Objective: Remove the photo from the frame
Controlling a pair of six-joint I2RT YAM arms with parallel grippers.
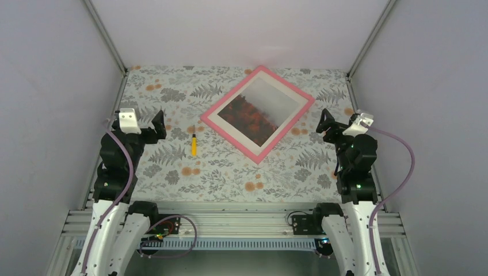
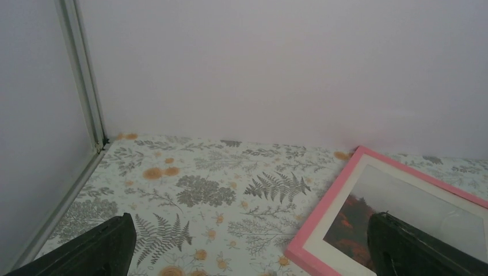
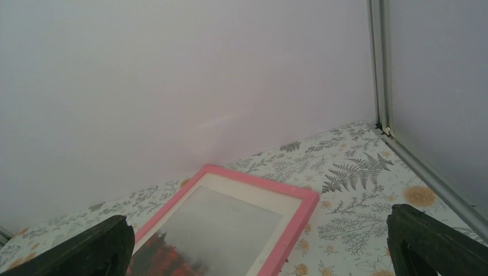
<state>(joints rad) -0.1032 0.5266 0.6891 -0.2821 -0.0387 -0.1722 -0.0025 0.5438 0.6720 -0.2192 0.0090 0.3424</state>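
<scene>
A pink frame (image 1: pixel 224 131) lies face up, turned like a diamond, at the back middle of the table. Inside it, behind a cream mat, is the photo (image 1: pixel 259 111): red-orange trees below, grey mist above. The frame (image 2: pixel 322 221) and photo (image 2: pixel 403 207) show at the right of the left wrist view, and the frame (image 3: pixel 288 230) and photo (image 3: pixel 213 230) at the bottom of the right wrist view. My left gripper (image 1: pixel 156 125) is open and empty, left of the frame. My right gripper (image 1: pixel 327 126) is open and empty, just right of it.
A small yellow tool with a dark tip (image 1: pixel 194 144) lies on the floral tablecloth (image 1: pixel 224 172) between the left gripper and the frame. White walls and metal posts (image 1: pixel 106 37) close in the table at the back and both sides.
</scene>
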